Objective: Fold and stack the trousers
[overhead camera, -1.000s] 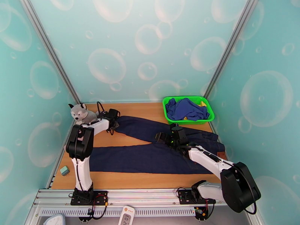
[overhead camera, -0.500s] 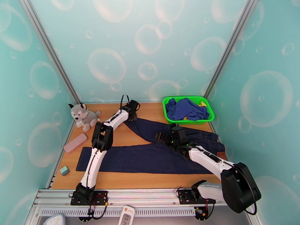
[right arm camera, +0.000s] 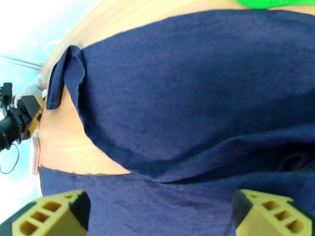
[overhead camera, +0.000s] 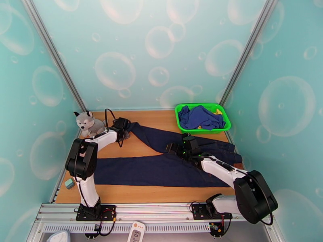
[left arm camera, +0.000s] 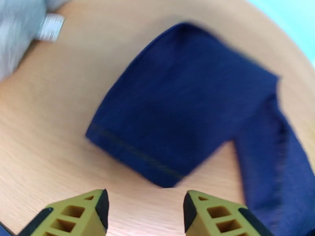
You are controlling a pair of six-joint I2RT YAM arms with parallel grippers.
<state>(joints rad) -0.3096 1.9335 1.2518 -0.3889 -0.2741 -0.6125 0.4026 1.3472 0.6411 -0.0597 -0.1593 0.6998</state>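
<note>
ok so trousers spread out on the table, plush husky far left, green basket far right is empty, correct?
Not empty. The green basket holds a crumpled blue garment, as the top external view shows. The rest stands: trousers spread on the table, plush husky far left.

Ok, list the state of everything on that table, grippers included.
trousers: unfolded, spread flat, legs apart, far cuff curled over.
left gripper: open, empty, above the far cuff.
right gripper: open, empty, over where the legs meet.
green basket: upright, holding a crumpled blue garment.
plush husky: sitting upright.
</note>
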